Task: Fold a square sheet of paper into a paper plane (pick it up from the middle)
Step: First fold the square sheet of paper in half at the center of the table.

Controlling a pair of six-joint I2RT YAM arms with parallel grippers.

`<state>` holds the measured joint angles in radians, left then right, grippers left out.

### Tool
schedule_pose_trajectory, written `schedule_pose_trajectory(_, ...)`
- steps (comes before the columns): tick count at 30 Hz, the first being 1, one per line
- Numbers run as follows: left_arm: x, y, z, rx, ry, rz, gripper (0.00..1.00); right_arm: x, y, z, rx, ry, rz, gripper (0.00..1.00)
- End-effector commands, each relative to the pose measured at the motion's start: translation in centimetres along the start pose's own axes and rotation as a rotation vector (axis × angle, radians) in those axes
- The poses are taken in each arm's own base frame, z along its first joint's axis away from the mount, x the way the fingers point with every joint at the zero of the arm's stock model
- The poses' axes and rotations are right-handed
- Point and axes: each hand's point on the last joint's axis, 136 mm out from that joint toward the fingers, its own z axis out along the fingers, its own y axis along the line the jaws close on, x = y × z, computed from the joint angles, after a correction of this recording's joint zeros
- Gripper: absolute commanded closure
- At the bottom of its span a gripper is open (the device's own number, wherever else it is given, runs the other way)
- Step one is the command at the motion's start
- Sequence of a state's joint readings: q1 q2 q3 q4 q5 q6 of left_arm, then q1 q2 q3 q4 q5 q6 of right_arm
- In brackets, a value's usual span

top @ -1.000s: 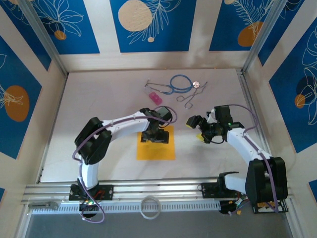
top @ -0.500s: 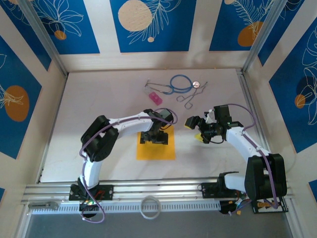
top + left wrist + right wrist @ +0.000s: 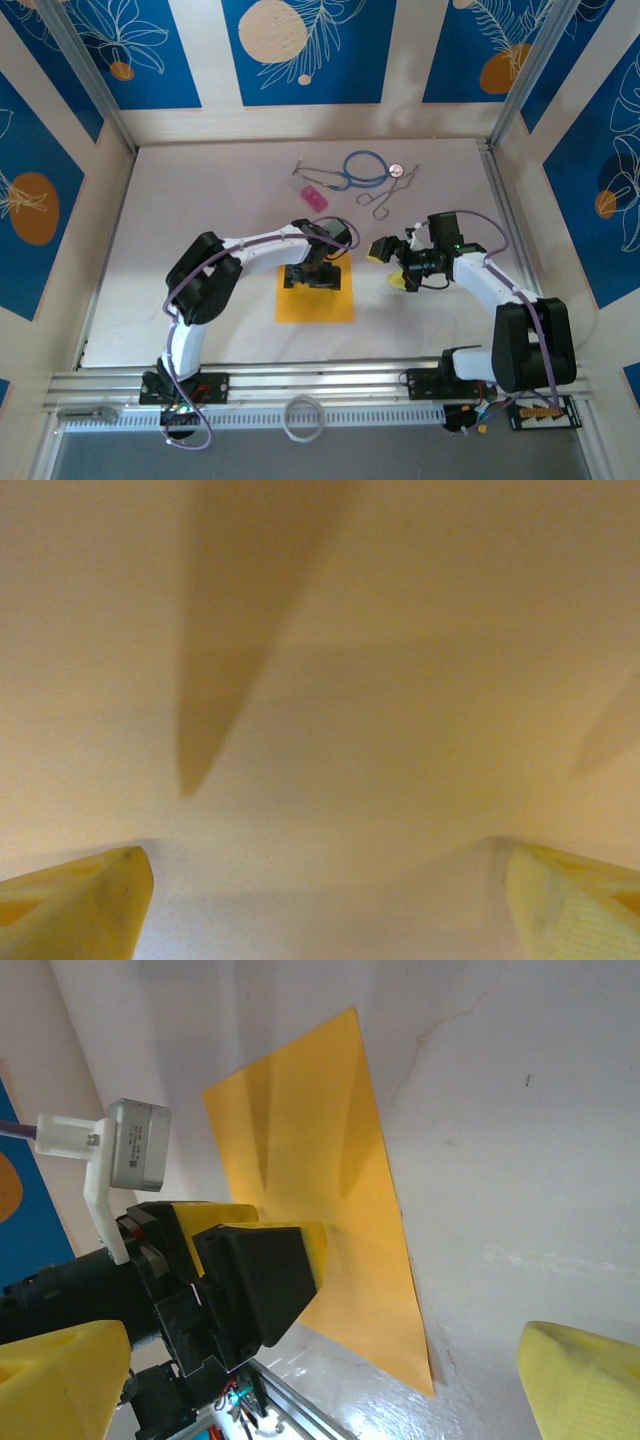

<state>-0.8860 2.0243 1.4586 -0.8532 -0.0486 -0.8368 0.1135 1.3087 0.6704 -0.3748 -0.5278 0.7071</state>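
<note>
The square sheet of paper (image 3: 315, 300) lies flat on the white table, orange-yellow and unfolded. My left gripper (image 3: 315, 272) points down onto its far half. In the left wrist view the paper (image 3: 320, 680) spreads across the frame and the left gripper (image 3: 325, 910) is open, its yellow fingertips (image 3: 70, 900) wide apart at the sheet. My right gripper (image 3: 388, 265) hovers open just right of the sheet. The right wrist view shows the paper (image 3: 330, 1200), the left gripper (image 3: 255, 1270) touching it, and the right gripper (image 3: 325, 1390) holding nothing. No folded plane is in view.
At the back of the table lie a small pink block (image 3: 315, 197), a blue stethoscope (image 3: 365, 166) and metal forceps (image 3: 383, 196). A white ring (image 3: 303, 416) sits on the rail in front. The aluminium rail (image 3: 300, 385) borders the near table edge.
The right gripper has moved a little left, closer to the paper's right edge. The left arm's elbow shifted slightly while its gripper stayed on the sheet.
</note>
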Motion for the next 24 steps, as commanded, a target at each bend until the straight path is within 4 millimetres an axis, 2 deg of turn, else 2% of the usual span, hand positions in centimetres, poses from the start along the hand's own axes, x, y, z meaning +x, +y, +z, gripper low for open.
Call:
schedule_pose_trajectory(1,-0.2,0.5,0.9,-0.037,0.014,-0.028,0.1,0.2,0.5,0.2,-0.02,0.035,-0.011,0.01)
schedule_pose_trajectory(11,1.4,1.3,3.3,-0.057,0.063,-0.046,0.11,-0.1,0.1,0.5,0.007,0.039,0.001,0.01)
schedule_pose_trajectory(17,1.5,1.9,3.4,-0.089,0.062,-0.031,0.13,-0.4,0.2,0.2,0.023,0.019,0.012,0.01)
schedule_pose_trajectory(24,0.9,1.3,2.8,-0.07,0.039,-0.024,0.15,-0.7,0.4,-0.2,0.035,-0.006,0.009,0.02)
